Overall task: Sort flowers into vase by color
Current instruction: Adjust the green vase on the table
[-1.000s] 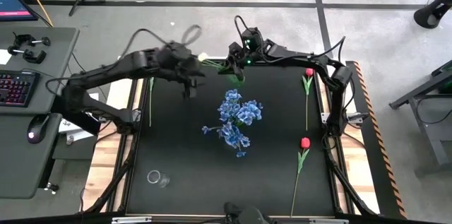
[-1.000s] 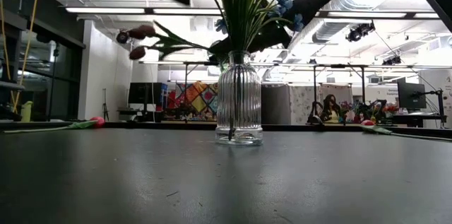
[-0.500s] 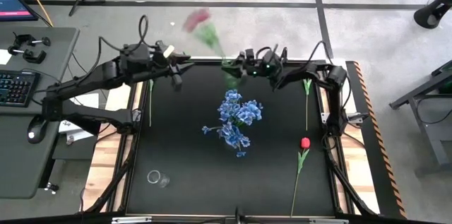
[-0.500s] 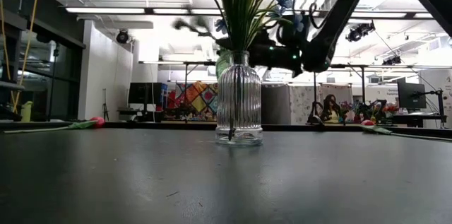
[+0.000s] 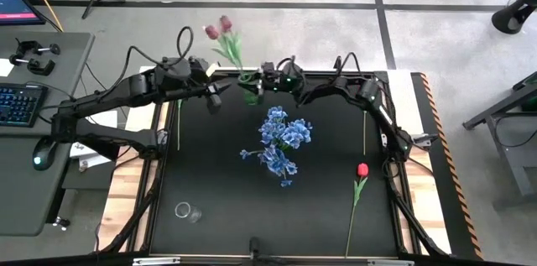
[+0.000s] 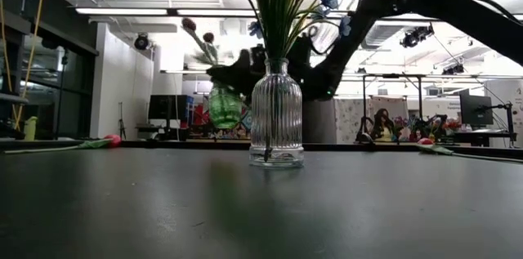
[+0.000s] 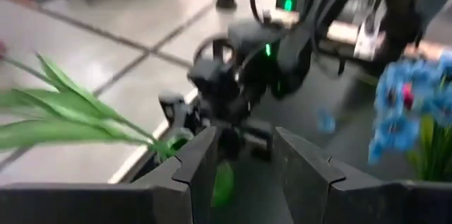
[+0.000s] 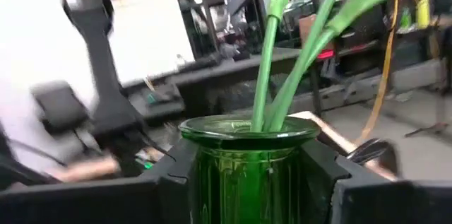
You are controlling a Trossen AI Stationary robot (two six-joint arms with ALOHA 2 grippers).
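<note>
Green glass vase (image 8: pixel 248 171), gripped by right gripper (image 5: pixel 262 84) at far edge of table (image 5: pixel 210 232); fingers closed on either side of its neck, per right wrist view. Vase carries two dark pink-maroon tulips (image 5: pixel 218 29) on leafy stems, leaning out beyond the table's far edge. In low view the vase appears behind and just left of the clear ribbed vase (image 6: pixel 276 113); whether its base touches the table cannot be told.

Clear ribbed vase stands mid-table w/ blue flowers (image 5: pixel 282 140) already in it. Left gripper (image 5: pixel 213 98) hovers just beside the green vase, fingers apart and empty. Red tulip (image 5: pixel 361 175) lies on table to the right, well apart from both vases; one more lies along the left side, another along the right. Small clear glass (image 5: pixel 185 211) sits near the front-left corner.

Risks (judgement): vase is at the very edge, so a release off-level, or short of the surface, could tip it or send it off the table. Top-heavy, leaning tulips add tipping moment. Left gripper so close could catch leaves and pull stems out.
</note>
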